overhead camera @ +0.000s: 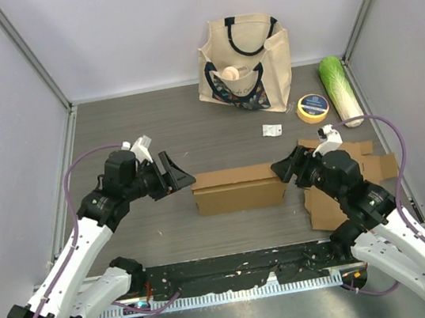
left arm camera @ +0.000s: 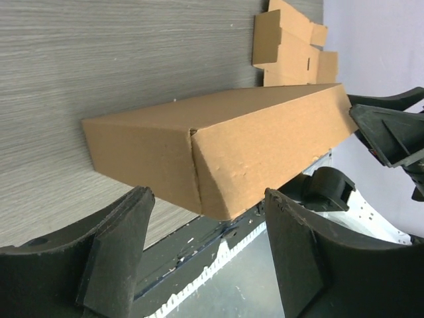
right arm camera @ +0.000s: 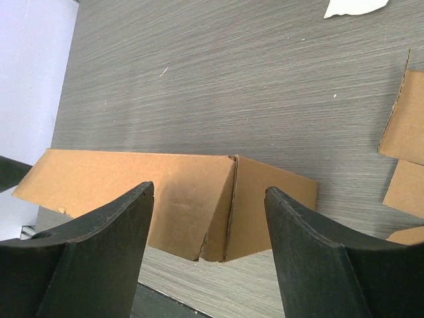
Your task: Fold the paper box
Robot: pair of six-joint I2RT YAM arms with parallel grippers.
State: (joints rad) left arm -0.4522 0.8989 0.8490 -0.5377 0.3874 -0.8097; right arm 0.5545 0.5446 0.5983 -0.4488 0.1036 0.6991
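**Long cardboard box lies between two open claws**

The dark grey wood-grain table [overhead camera: 152, 128] carries everything. The long brown cardboard box [overhead camera: 238, 189] lies flat on it, directly between the claws, with one short end just in front of each. A pile of flat brown cardboard blanks [overhead camera: 322, 210] lies beside the right claw [overhead camera: 284, 167]. This claw and the left claw [overhead camera: 176, 172] both have their jaws wide apart and grip nothing. I judge the box to be light and hollow, stiff at its folded edges, but easy to dent and to slide. The short ends near the corners seem the best places to hold it, with gentle force.
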